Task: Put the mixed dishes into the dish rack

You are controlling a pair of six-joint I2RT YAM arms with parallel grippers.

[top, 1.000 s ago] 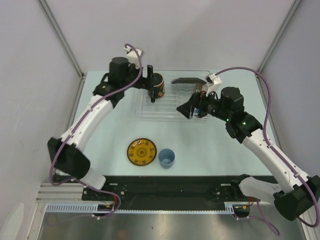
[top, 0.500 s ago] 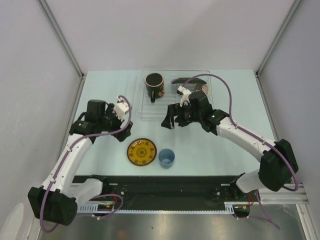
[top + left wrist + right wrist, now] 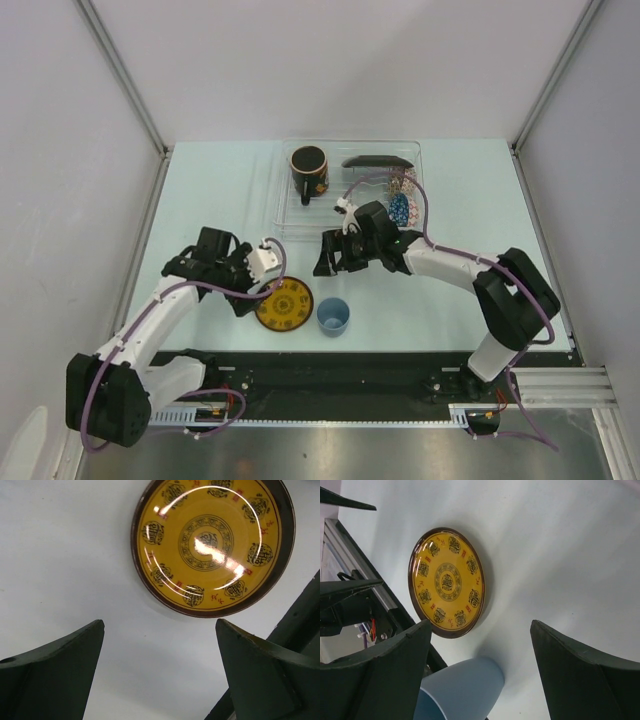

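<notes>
**Q:** Overhead view: how do things lie about the yellow-brown saucer (image 3: pixel 284 303)?
**A:** The light blue cup (image 3: pixel 333 316) stands just to its right, with a narrow strip of table (image 3: pixel 200 190) between them. The dish rack (image 3: pixel 284 232) lies beyond the saucer, well apart from it. In the rack are the dark red-lined mug (image 3: pixel 309 172), the black floral square plate (image 3: pixel 379 161) and the blue patterned bowl (image 3: pixel 399 209). A cable crosses another patterned dish beside that bowl, which is hard to make out. The left gripper (image 3: pixel 250 293) sits at the saucer's left rim. The right gripper (image 3: pixel 328 262) hangs beyond the saucer and to its right, short of the rack's near edge. Jaw spacing is not readable from here.

**Q:** Left wrist view?
**A:** The left gripper (image 3: pixel 160 625) has its jaws spread wide, with nothing between them. Bare table separates the fingertips from the saucer (image 3: pixel 212 545), whose far rim is cut off by the frame. A dark bar in the corner below the saucer cannot be identified.

**Q:** Right wrist view?
**A:** The right gripper (image 3: pixel 481 625) is released, jaws wide, holding nothing. The saucer (image 3: pixel 447 582) shows whole. The cup (image 3: pixel 457 692) lies just beside it, partly cropped and partly behind one finger. Open table stretches away on the saucer's other side.
</notes>
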